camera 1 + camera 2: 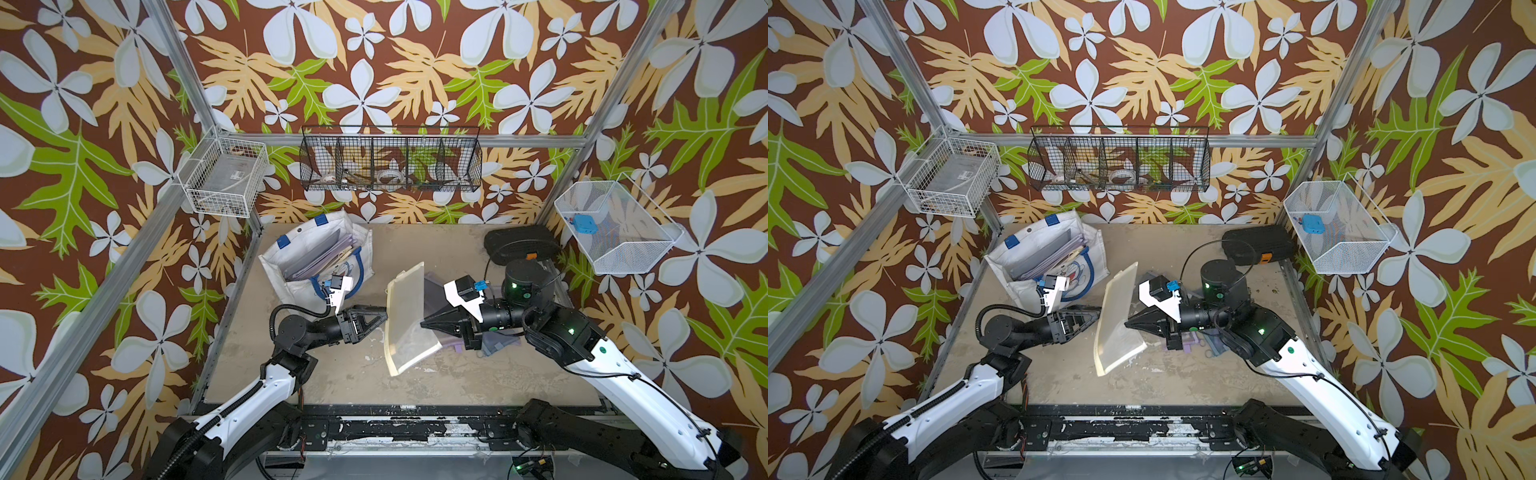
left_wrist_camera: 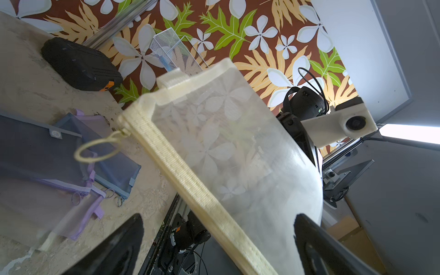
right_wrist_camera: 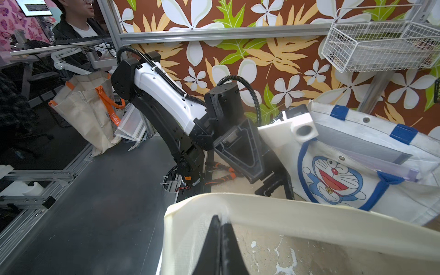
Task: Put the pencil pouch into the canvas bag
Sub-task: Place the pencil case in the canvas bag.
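Observation:
The pencil pouch (image 1: 409,320) (image 1: 1119,320) is a cream mesh pouch with a zipper edge and a ring pull. It hangs tilted above the middle of the table. My right gripper (image 1: 423,323) (image 1: 1127,322) (image 3: 220,220) is shut on its mesh from the right. My left gripper (image 1: 384,314) (image 1: 1098,311) (image 2: 217,221) is open on the pouch's left side, and in the left wrist view the pencil pouch (image 2: 226,154) has its zipper edge between the spread jaws. The canvas bag (image 1: 272,262) (image 1: 1005,257) (image 3: 333,176) stands open at the back left with folders inside.
A black hard case (image 1: 519,245) (image 2: 78,64) with an orange tab lies at the back right. Purple and grey-blue mesh pouches (image 1: 498,340) (image 2: 35,154) lie under my right arm. Wire baskets (image 1: 226,176) (image 1: 390,160) (image 1: 615,226) hang on the walls.

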Available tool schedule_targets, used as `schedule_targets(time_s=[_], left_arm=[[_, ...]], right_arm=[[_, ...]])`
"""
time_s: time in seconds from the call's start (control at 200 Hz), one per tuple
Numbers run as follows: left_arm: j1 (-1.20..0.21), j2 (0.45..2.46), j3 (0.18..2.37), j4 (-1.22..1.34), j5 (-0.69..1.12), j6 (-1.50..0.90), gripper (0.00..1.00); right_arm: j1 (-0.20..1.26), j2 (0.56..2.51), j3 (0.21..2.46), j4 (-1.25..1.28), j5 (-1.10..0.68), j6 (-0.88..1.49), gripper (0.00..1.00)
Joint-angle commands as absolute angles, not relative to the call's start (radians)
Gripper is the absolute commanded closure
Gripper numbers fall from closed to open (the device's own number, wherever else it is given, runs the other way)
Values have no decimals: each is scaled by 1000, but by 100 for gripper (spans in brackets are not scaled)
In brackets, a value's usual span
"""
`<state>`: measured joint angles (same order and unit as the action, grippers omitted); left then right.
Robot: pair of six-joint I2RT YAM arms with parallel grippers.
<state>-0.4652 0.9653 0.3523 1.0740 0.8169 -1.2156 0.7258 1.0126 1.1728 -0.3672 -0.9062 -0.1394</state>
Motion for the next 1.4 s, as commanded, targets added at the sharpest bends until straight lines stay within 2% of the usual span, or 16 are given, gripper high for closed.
schedule_targets(time_s=[0.0, 0.195, 0.4, 0.535, 0.601, 0.696, 0.796, 0.846, 0.951, 1.096, 1.271, 1.396], left_arm=[[-477, 992, 353, 1254, 813, -1280, 1], [-490, 1083, 355, 1450, 808, -1374, 17], [-491, 1092, 364, 1501, 802, -1384, 62], [-491, 987, 411, 1230, 812, -1194, 88], [-491, 898, 475, 916, 787, -968, 100], [-490, 814, 634, 403, 666, -602, 100], [-488, 844, 826, 28, 541, -331, 100], [-486, 883, 920, -121, 456, -227, 100], [-486, 968, 1100, -325, 270, -62, 100], [-484, 1046, 1278, -417, -7, 129, 100], [-466, 1132, 1390, -414, -258, 337, 100], [-462, 1192, 1390, -385, -435, 478, 100]], right_arm=[[746, 1027, 1180, -339, -865, -150, 100], [762, 1035, 1174, -315, -858, -144, 100], [763, 1034, 1159, -338, -819, -162, 100], [762, 1025, 1135, -328, -689, -145, 100], [762, 1017, 1128, -302, -609, -112, 85], [763, 1002, 1125, -260, -530, -62, 56], [764, 974, 1123, -241, -479, -46, 13], [763, 962, 1121, -244, -445, -46, 1], [763, 940, 1126, -270, -346, -54, 0], [760, 928, 1128, -324, -128, 19, 0], [746, 900, 1072, -311, -126, 76, 0], [740, 886, 1062, -333, -112, 61, 0]])
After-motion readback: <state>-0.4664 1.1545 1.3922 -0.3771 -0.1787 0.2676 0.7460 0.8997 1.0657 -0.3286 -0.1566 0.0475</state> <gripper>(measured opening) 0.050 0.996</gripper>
